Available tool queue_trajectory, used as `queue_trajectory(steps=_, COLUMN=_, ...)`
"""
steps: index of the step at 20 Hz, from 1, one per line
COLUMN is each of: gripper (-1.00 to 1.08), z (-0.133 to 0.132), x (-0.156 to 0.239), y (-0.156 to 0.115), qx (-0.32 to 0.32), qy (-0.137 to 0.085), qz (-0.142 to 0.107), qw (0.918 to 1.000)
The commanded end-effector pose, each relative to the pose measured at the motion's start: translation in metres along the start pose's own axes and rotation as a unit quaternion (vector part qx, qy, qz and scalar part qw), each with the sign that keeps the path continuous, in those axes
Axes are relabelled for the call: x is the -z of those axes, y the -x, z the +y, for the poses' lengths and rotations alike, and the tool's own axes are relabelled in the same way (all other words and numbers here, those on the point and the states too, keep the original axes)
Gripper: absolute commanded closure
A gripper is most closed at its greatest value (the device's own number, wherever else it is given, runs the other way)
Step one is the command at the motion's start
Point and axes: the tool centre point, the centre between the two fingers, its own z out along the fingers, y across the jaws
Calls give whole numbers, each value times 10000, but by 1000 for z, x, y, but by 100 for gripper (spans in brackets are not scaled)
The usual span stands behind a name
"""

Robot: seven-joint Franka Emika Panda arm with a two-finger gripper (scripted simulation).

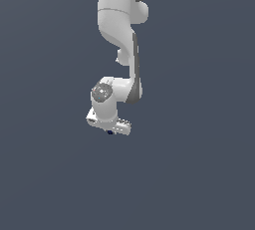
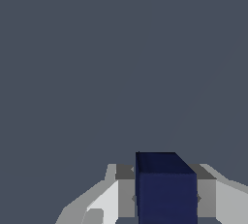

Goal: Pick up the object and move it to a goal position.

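Note:
The object, a tiny dark navy-blue cube [image 2: 166, 189], sits between my gripper's two grey fingers [image 2: 126, 196], which press on its two sides. My gripper [image 2: 164, 170] is shut on it. In the exterior view the white arm reaches down from the top, and the gripper [image 1: 110, 131] hangs at the middle of the view. The cube [image 1: 109, 133] shows only as a small dark speck under the white hand. No goal marker shows in either view.
A plain dark grey-blue surface [image 1: 199, 164] fills both views. Nothing else shows on it.

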Motion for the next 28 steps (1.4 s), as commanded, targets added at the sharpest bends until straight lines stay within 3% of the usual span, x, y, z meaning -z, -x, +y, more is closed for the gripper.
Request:
queue_trajectory(steps=1, gripper=108, z=0, x=0, y=0, qx=0, qy=-1, qz=5, qw=10000)
queue_trajectory(steps=16, gripper=108, z=4, x=12, y=2, qx=0, qy=-1, qz=5, qw=10000)
queue_trajectory(steps=28, gripper=108, z=34, x=89, y=16, qx=-3, qy=-5, qz=5, qw=10000)
